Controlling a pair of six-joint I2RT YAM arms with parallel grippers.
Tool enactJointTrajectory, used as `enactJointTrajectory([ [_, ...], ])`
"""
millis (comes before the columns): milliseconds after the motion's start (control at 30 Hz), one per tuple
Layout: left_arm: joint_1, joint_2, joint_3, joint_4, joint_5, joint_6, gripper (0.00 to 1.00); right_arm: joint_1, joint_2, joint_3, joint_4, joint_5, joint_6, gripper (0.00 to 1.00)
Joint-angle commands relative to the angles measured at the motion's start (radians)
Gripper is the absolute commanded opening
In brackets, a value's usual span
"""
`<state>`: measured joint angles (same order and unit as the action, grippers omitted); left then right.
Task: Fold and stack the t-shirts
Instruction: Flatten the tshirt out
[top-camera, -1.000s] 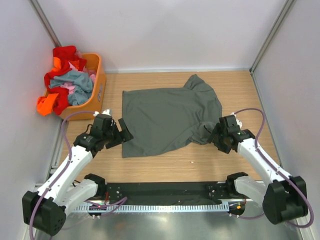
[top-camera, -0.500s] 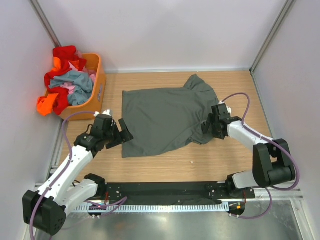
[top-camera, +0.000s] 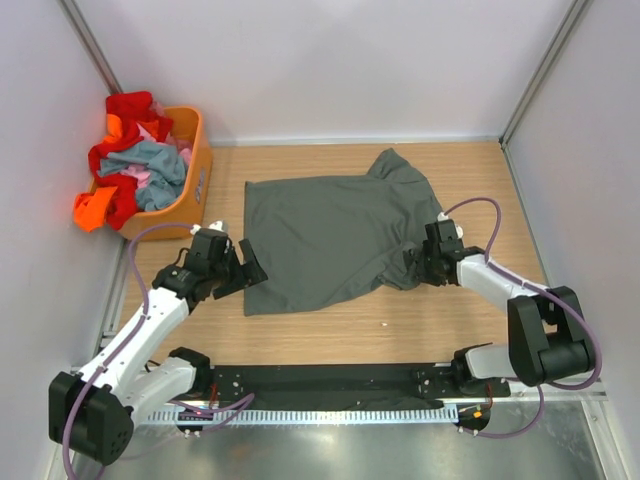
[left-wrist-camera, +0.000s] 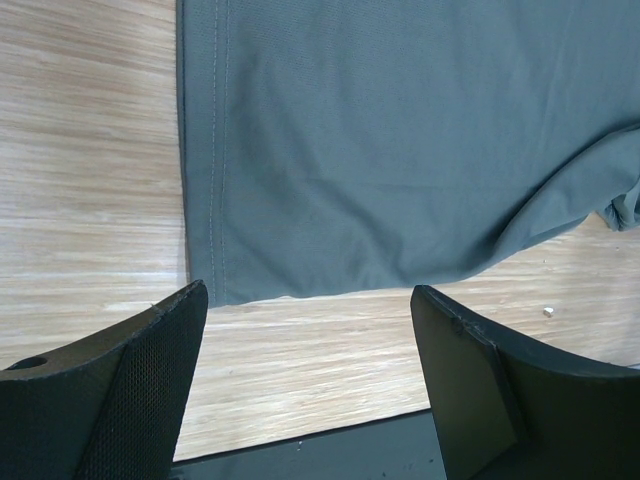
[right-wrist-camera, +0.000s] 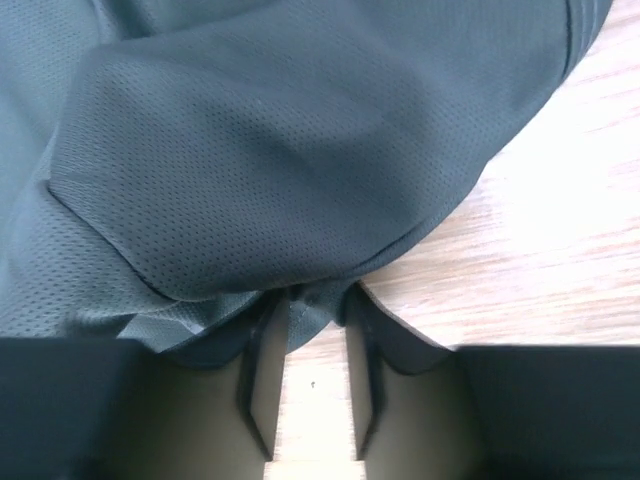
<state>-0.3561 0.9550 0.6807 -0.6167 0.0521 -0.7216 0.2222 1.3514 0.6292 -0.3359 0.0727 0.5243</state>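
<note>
Grey t-shirt (top-camera: 330, 235) lies spread flat on the wooden table (top-camera: 480, 180), to the right of the orange basket (top-camera: 197, 175) and close to it without touching. Its collar end points away from the basket and its straight hem runs along the side facing the basket. The rest of the shirts (top-camera: 135, 160), red, orange, pink and blue-grey, are heaped in the basket, and some hang over its left rim.

My left gripper (top-camera: 250, 262) is nearer to me than the basket and a little to its right. Its fingers are spread wide and hold nothing. From the left wrist view they frame the near corner of the hem, with bare wood showing between the tips and the cloth.

My right gripper (top-camera: 415, 265) is well to the right of the basket, at the far side of the grey t-shirt from it and low over the table. Its fingers are drawn close together, and a bunched fold of the cloth's edge is nipped between the tips. Beyond the tips the fabric bulges up in a rounded hump.
</note>
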Motion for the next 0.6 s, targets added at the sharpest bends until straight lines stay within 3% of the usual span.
enactJointTrajectory([
  [0,-0.003,0.001,-0.003,0.043,-0.011,0.016,0.83,0.000,-0.028,-0.011,0.012,-0.008,0.014,0.25],
  [100,-0.003,-0.005,-0.004,0.044,-0.015,0.016,0.83,0.000,-0.041,-0.013,0.008,-0.010,0.019,0.10],
  [200,-0.003,-0.009,-0.003,0.043,-0.017,0.016,0.83,0.000,-0.058,-0.002,-0.018,-0.019,0.023,0.01],
  [367,-0.004,-0.025,0.014,0.022,-0.008,0.013,0.83,-0.001,-0.213,0.082,-0.181,-0.050,0.091,0.01],
  [567,-0.003,-0.081,0.057,-0.031,0.005,0.011,0.83,0.000,-0.471,0.259,-0.517,-0.030,0.224,0.01],
])
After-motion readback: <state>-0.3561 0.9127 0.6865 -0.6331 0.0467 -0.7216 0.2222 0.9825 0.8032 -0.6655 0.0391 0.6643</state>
